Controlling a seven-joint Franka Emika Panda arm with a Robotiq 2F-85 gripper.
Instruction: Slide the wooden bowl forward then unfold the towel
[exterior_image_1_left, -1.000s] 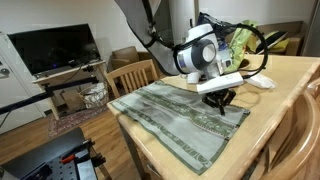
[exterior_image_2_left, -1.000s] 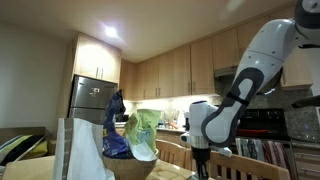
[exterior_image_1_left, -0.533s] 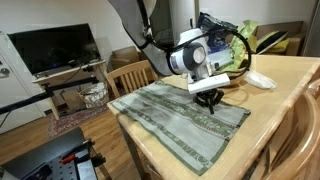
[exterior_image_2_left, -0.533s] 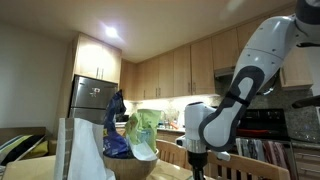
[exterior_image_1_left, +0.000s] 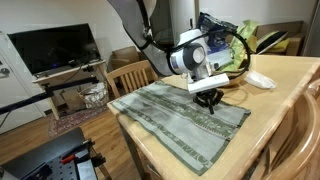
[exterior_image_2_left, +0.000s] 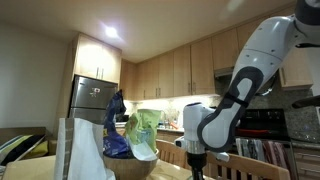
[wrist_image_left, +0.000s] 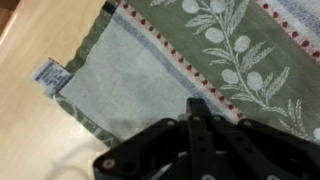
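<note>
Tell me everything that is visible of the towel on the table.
The towel is a large grey-green cloth with paler lengthwise stripes, lying spread and nearly flat on the wooden table. In the wrist view it shows an olive-branch print, red dotted lines, a paler plain part and a small white label at one edge. The shut gripper stands near one edge of it; whether it pinches the cloth cannot be told.

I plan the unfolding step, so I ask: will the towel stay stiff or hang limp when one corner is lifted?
Likely limp: the towel lies flat with soft wrinkles on the table. Probably light, since the cloth looks thin at its hem. It might slide on the smooth wood.
</note>
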